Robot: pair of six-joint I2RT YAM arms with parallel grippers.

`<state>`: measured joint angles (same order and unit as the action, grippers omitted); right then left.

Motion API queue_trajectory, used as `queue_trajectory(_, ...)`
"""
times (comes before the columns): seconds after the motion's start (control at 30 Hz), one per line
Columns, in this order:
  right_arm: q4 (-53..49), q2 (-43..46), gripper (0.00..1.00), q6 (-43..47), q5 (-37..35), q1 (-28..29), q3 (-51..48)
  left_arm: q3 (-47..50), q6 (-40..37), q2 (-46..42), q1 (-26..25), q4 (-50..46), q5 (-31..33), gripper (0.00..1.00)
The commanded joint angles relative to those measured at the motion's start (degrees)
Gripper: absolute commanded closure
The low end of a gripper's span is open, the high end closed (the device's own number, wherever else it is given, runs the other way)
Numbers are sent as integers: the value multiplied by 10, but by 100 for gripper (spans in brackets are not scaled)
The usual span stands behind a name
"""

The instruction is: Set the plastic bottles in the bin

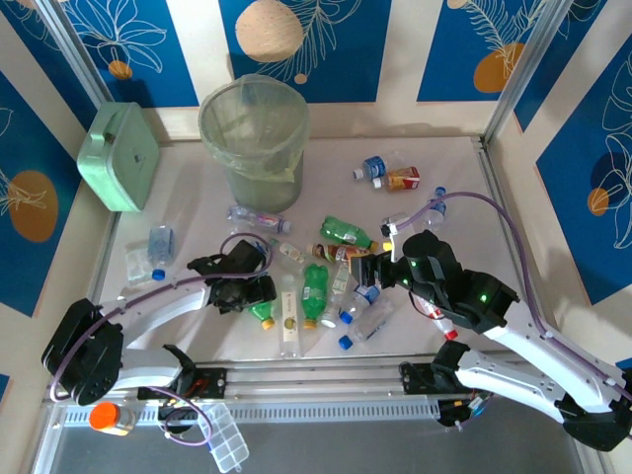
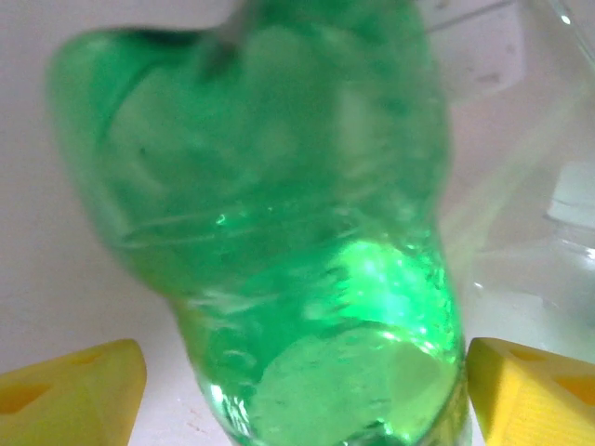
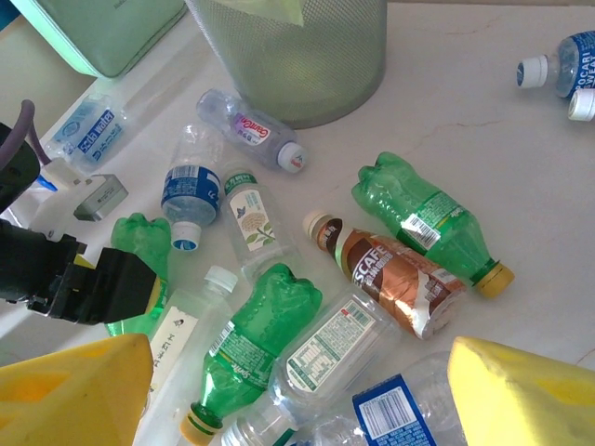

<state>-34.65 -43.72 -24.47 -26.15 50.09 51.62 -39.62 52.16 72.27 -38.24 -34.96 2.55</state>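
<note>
Plainly, the left gripper stands wide open astride a green bottle. Its yellow fingertips sit one on each side of the bottle. The left one is set apart from the plastic by a strip of bare surface, and the right one is at the bottle's edge, where contact cannot be judged. It has hold of nothing. From above, that bottle lies at the near left of the scattered plastic bottles, just beside a clear bottle with a long white label.

The right gripper hangs open over the near right of the same scatter. Its fingers are far apart, with a clear blue-labelled bottle below and between them, and neither is closed on it.

The bin stands upright at the far side, left of centre, well apart from both grippers, with its pale-green liner folded over the rim. A clear bottle with a pink label lies near its foot. Two more bottles lie far right, and another lies at the left edge.

The table is pale and faintly veined. A mint-green box leans at its far left corner. The walls are cream with blue panels bearing white leaves and orange discs.
</note>
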Motion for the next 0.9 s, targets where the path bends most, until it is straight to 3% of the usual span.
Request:
queue_trajectory(0.0,12,4,17,6,13,2,7,5,-11,-9,20,-10,2,12)
queue_trajectory(0.3,14,3,18,2,13,2,12,-9,-17,39,48,10,2,28)
queue_trajectory(0.5,11,3,19,3,15,2,18,8,-2,64,48,12,18,32)
queue_trajectory(0.67,8,3,21,7,20,1,24,23,-7,15,49,16,18,48)
queue_trajectory(0.87,13,3,21,8,20,3,30,5,-36,-81,48,-37,35,53)
